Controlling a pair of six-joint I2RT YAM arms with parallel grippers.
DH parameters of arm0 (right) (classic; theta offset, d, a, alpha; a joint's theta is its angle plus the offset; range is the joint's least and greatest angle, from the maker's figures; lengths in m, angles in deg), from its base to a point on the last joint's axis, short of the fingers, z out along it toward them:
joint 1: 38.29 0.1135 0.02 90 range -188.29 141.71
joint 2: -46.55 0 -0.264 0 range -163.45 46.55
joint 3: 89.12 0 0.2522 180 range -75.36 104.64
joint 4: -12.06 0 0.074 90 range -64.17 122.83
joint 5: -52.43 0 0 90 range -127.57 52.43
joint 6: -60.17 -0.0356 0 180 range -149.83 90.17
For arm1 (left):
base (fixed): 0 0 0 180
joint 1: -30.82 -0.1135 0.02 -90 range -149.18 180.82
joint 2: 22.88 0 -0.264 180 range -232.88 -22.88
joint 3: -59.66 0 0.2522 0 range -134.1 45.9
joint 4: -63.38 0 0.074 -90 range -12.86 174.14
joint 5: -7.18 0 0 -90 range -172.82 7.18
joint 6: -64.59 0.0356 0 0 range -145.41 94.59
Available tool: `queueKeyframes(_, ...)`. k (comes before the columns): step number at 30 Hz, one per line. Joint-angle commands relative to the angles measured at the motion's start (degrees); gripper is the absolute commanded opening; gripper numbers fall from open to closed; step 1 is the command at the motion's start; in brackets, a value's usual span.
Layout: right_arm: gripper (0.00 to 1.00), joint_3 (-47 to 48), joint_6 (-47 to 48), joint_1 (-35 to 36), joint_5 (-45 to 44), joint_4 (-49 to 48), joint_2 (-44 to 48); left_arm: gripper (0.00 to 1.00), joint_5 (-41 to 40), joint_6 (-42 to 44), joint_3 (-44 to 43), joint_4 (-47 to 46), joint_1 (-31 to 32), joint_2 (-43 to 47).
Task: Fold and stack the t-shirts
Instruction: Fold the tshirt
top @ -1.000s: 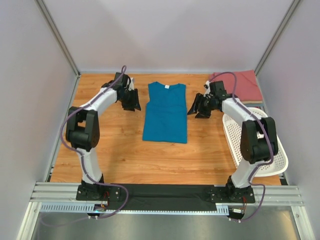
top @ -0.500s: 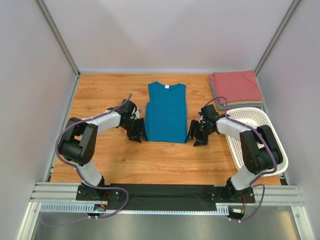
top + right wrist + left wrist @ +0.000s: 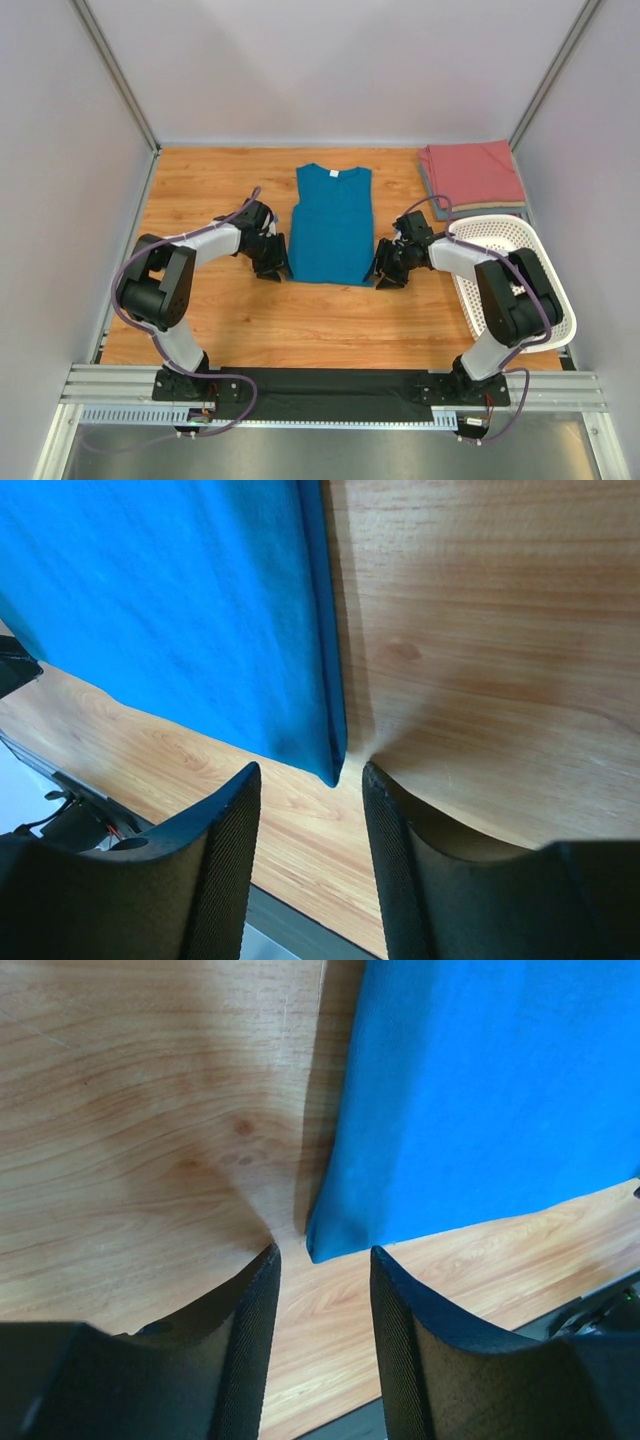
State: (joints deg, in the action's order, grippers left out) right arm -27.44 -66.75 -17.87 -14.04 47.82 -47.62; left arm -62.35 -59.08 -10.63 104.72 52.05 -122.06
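Both arms have come down from beside the shirt's shoulders to its near hem. On the wooden table [image 3: 220, 310] the teal-blue t-shirt [image 3: 332, 225] lies flat at centre, collar towards the far wall. The white basket [image 3: 555, 320] sits at the right edge, and the salmon-red t-shirt [image 3: 475, 172] lies folded in the far right corner. The left gripper [image 3: 325, 1255] and right gripper [image 3: 350, 770] each stand spread at a hem corner (nothing pinched). The white neck label [image 3: 334, 173] is too small to read.
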Motion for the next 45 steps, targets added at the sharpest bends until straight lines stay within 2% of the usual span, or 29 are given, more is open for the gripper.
queueKeyframes(1, 0.47, -1.0, -1.7, 0.3, -2.0, -2.9, -1.7, 0.48, -0.6, -1.0, 0.2, -2.2, -0.1, -0.8)
queueKeyframes(5, 0.41, -1.8, -2.1, 0.7, -3.3, -3.5, -1.8, 0.43, -0.4, -0.7, 0.0, -2.6, -0.1, -1.4)
queueKeyframes(8, 0.34, -2.2, -1.9, 0.7, -3.5, -4.4, -2.1, 0.32, 1.3, -0.5, -0.2, -4.2, -0.1, -2.7)
queueKeyframes(9, 0.28, -2.3, -1.8, 0.7, -3.4, -5.0, -2.1, 0.19, 2.2, -0.5, -0.3, -4.3, -0.1, -3.0)
queueKeyframes(11, 0.17, -2.7, -1.6, 0.7, -3.1, -5.8, -1.9, 0.08, 2.9, -0.8, -0.5, -4.4, -0.1, -3.5)
queueKeyframes(12, 0.02, -2.8, -1.2, 0.7, -2.6, -6.3, -1.7, 0.0, 3.5, -1.0, -0.4, -4.4, -0.1, -3.3)
queueKeyframes(20, 0.0, -7.9, 1.2, 1.1, -3.9, -4.2, 7.8, 0.0, 1.8, -3.9, 6.6, -2.6, 1.7, 6.6)
queueKeyframes(33, 0.0, -12.9, 0.0, 4.3, -10.1, 8.2, 27.5, 0.0, 0.0, -9.5, 17.5, 1.3, 5.5, 22.3)
queueKeyframes(40, 0.0, -8.6, 0.5, 4.4, -12.1, 13.4, 32.6, 0.0, -3.9, -8.3, 10.0, 10.1, 5.5, 27.8)
queueKeyframes(45, 0.0, -0.4, 2.4, 4.4, -14.7, 17.8, 30.4, 0.0, -7.9, -7.7, 2.6, 15.7, 5.5, 27.3)
